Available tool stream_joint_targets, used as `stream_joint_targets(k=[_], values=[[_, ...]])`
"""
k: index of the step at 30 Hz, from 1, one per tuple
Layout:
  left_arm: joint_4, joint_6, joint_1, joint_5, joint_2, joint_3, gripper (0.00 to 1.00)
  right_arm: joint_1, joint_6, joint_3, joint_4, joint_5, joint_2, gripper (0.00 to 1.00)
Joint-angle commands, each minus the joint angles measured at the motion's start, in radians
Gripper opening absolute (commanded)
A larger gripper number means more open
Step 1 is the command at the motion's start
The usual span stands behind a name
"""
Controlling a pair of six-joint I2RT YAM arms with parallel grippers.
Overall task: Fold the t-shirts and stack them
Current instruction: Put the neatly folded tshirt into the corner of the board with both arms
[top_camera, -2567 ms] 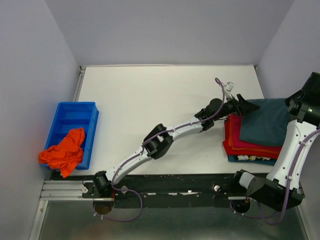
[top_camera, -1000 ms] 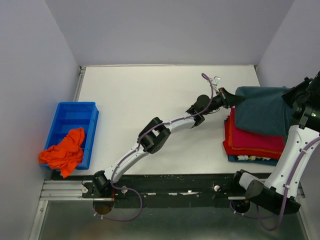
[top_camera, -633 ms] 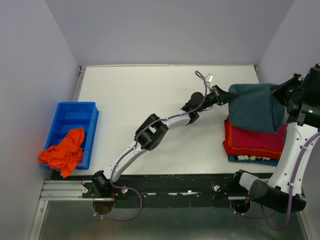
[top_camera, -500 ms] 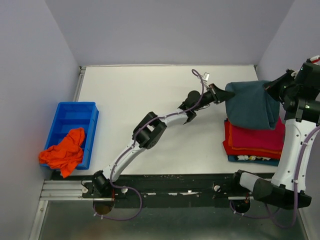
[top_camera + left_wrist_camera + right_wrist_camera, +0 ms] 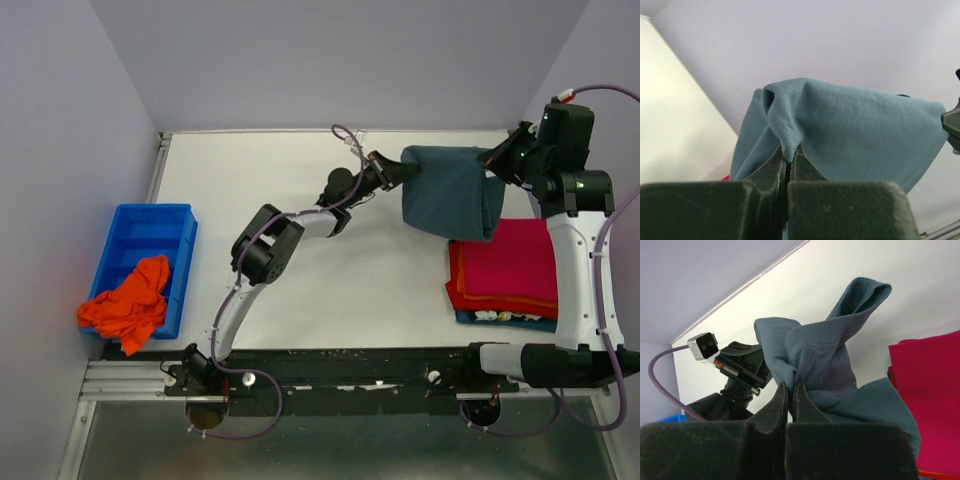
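A slate grey-blue t-shirt hangs in the air between both arms, above the table left of the stack. My left gripper is shut on its left corner. My right gripper is shut on its right corner. The cloth droops below the grips. A folded magenta-pink t-shirt tops a stack at the right, with a red one and a dark one with white print beneath. A bright orange t-shirt spills over the blue bin's front edge.
The blue plastic bin stands at the table's left edge. White walls close in the table at the back and sides. The left arm stretches diagonally across the white tabletop.
Both grippers have lifted the grey-blue t-shirt off the stack and carried it left and toward the back. The magenta-pink top of the stack now shows.
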Motion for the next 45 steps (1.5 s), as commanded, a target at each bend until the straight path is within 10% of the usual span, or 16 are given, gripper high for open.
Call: stream_joint_targets(k=[1, 15, 28, 45], values=[[0.049, 0.042, 0.051, 0.064, -0.131, -0.129, 0.00, 0.059, 0.045, 0.006, 0.087, 0.013, 0.033, 0.01], [-0.256, 0.388, 0.191, 0.002, -0.582, -0.709, 0.00, 0.272, 0.101, -0.201, 0.285, -0.002, 0.127, 0.01], [-0.904, 0.668, 0.191, -0.315, -1.088, -0.952, 0.00, 0.403, 0.124, -0.505, 0.382, 0.020, -0.020, 0.01], [-0.790, 0.686, 0.191, -0.205, -0.499, -0.526, 0.00, 0.280, 0.128, -0.473, 0.483, 0.242, 0.366, 0.01]])
